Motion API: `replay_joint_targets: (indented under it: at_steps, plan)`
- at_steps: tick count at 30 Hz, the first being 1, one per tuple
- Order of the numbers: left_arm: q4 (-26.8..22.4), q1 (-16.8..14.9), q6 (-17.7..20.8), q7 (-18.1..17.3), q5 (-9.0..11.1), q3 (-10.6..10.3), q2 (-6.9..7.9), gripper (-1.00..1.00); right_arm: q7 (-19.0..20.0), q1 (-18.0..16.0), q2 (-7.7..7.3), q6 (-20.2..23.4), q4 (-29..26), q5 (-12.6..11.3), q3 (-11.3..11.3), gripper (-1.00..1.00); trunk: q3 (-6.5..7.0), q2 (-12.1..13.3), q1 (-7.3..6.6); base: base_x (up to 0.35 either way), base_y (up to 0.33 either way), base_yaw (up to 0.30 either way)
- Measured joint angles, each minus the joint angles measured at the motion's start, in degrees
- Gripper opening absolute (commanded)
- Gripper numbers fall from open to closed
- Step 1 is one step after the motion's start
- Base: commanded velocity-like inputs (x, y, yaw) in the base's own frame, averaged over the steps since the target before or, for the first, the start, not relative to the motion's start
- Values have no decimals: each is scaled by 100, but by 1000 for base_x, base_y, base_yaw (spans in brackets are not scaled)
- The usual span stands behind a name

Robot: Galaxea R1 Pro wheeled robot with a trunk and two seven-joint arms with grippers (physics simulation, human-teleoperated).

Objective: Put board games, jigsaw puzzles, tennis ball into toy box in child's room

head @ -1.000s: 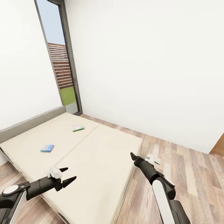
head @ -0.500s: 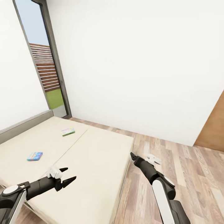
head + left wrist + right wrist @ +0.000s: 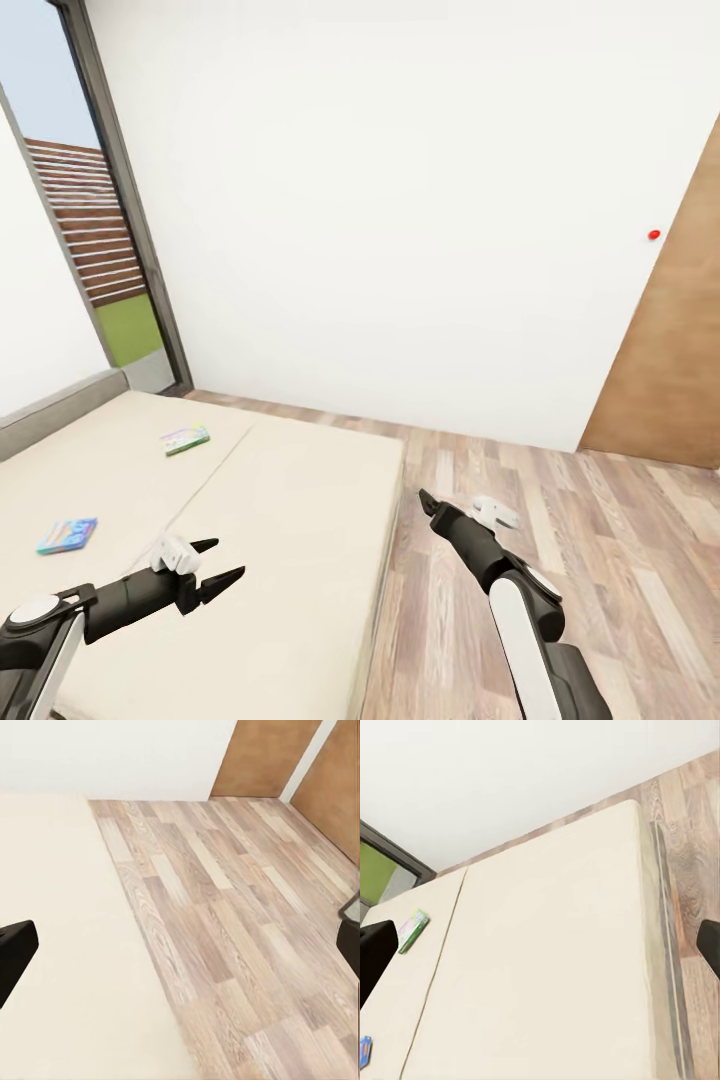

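Arms stretched out over the bed and the floor beside it
Left gripper and right gripper are both open wide, holding nothing.

Both arms reach forward, left end effector and right end effector open, holding nothing.

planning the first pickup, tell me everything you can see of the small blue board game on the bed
The small blue board game is a thin flat box, bright blue with small multicoloured print, too small to read. It lies flat on the beige mattress of the bed, on the section nearer the grey headboard, apart from the white-green box farther back. Nothing touches it but the mattress; the left gripper hangs open to its right, well clear.
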Motion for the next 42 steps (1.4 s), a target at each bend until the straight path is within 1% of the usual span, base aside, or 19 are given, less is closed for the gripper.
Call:
replay_joint_targets:
  at_steps: [29,42]
  plan:
    - [-1,0,-1,-1,1,4,7,100,0,1,0,1,7,1,-8,100,138,1,1,-17,98,-253]
    - [-2,2,-4,-9,17,48,8,100,-8,-1,1,10,5,-12,-6,100,150,1,0,-27,36,-33]
